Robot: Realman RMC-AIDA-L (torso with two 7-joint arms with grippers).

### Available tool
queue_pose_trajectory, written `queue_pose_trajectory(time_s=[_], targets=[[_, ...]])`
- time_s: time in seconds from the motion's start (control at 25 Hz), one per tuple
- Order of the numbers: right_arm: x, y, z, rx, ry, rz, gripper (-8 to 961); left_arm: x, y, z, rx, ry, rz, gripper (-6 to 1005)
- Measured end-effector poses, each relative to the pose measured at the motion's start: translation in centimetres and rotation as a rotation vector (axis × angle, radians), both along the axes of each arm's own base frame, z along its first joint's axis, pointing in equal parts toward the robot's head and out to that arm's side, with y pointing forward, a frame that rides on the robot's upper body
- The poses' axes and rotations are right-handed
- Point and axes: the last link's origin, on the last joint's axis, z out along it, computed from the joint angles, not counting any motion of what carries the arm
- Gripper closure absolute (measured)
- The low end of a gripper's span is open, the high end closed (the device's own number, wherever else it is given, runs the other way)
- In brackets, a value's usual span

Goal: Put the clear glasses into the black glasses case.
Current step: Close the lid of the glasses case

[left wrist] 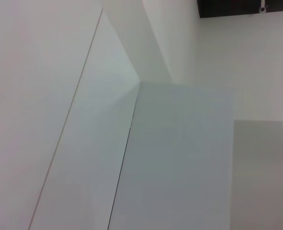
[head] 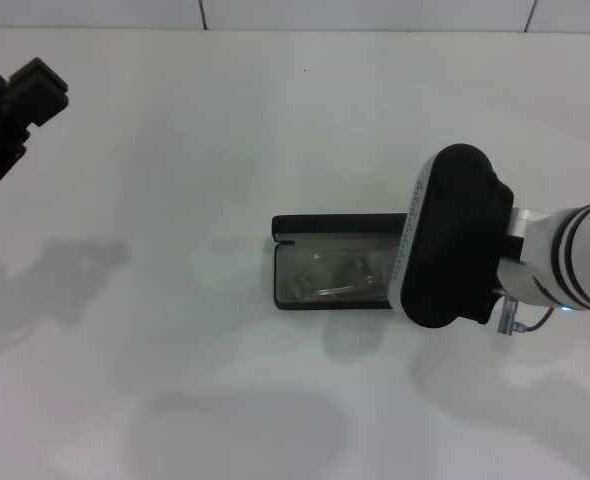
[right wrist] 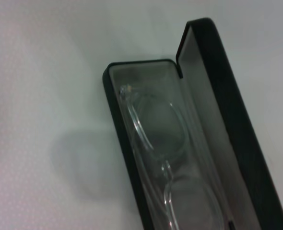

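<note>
We see the black glasses case lying open near the middle of the white table, a little toward its right edge. The lid stands up along the far side of the tray. Inside the tray, on the grey lining, lie the clear glasses; in the right wrist view the clear glasses rest along the length of the black glasses case, lenses up, and no part seems to reach over the rim, as far as this view shows.

So we judge that the placing step is done, or nearly done, and the moment in hand is the release and the drawing back of the right arm. The right gripper hangs over the right end of the case, and its black body hides that end from the head camera. We cannot tell how far its fingers are open, because no picture shows them, and we also cannot tell if they touch the glasses or the case. We see nothing held in it.

The next move, in our judgement, calls for a straight lift upward, away from the standing lid, so that the case is not pushed and the glasses are not dragged out.

The left gripper is parked at the far left edge of the table, well apart from the case; its fingers look closed together and hold nothing.
</note>
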Motion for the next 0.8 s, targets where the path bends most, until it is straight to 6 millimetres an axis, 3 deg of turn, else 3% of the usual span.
queue_pose_trajectory(time_s=[0.8], targets=[[1.4,0.5,0.0,0.008,-0.031,-0.035,836,0.0,0.3,0.1,0.008,-0.006,0.009,916]])
